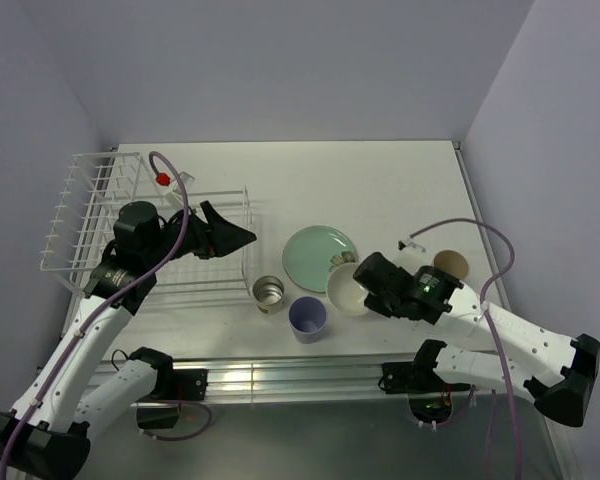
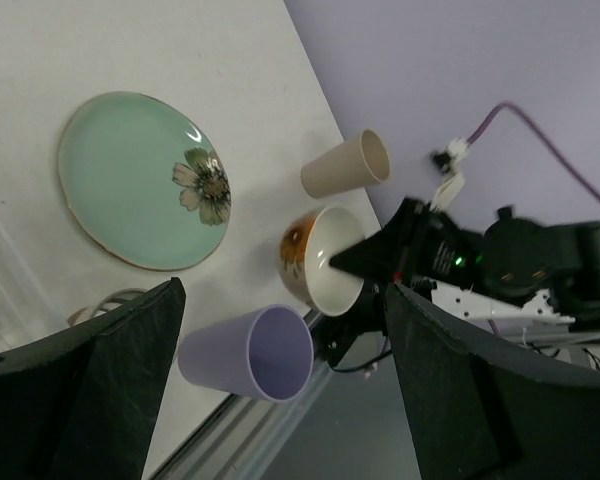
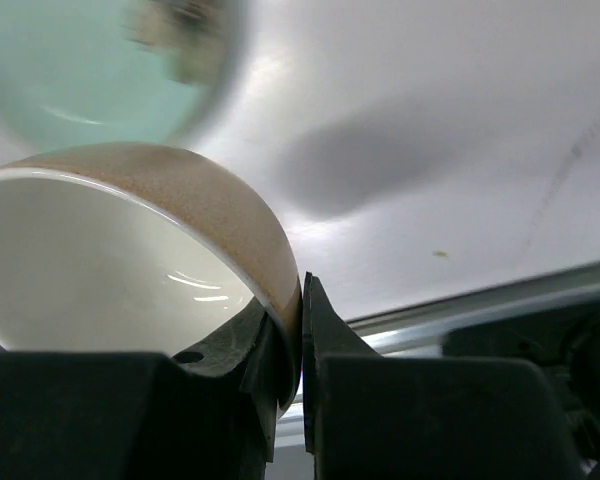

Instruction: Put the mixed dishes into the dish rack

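The white wire dish rack (image 1: 90, 215) stands at the left. My left gripper (image 1: 230, 235) is open and empty above the rack's right end; in the left wrist view (image 2: 280, 395) its jaws stand wide apart. My right gripper (image 1: 365, 280) is shut on the rim of the cream bowl (image 1: 345, 290), which is tilted; the pinch shows in the right wrist view (image 3: 302, 330). The pale green plate (image 1: 318, 255) lies beside the bowl. The steel cup (image 1: 268, 293) and the lavender cup (image 1: 307, 318) stand near the front edge. The beige tumbler (image 1: 450, 265) stands upright at the right.
The left wrist view shows the plate (image 2: 140, 180), tumbler (image 2: 345, 165), bowl (image 2: 325, 260) and lavender cup (image 2: 245, 355). The table's front edge with a metal rail (image 1: 300, 375) runs just below the cups. Lavender walls close in the sides and back.
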{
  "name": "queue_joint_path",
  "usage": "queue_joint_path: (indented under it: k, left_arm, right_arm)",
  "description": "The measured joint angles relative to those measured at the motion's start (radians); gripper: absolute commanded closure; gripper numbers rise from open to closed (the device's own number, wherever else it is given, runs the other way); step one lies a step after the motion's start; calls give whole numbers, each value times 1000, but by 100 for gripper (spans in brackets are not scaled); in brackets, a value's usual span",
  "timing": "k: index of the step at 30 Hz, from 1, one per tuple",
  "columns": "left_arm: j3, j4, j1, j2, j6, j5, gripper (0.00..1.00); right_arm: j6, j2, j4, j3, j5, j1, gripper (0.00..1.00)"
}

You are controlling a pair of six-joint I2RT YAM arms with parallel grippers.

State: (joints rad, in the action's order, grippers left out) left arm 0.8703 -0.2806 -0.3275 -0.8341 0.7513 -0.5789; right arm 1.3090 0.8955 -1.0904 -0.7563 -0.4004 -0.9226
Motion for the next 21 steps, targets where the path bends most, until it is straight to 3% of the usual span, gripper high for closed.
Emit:
queue_joint_path:
  k: [10,21]
  left_arm:
    - [5,74,-75,-42,27,-148,5]
    - [5,123,-145,-46,76,-189,6]
  right_arm:
    - [-412,170,136,-417,31,0,100]
    - [-644,240,285,-443,217,0,100]
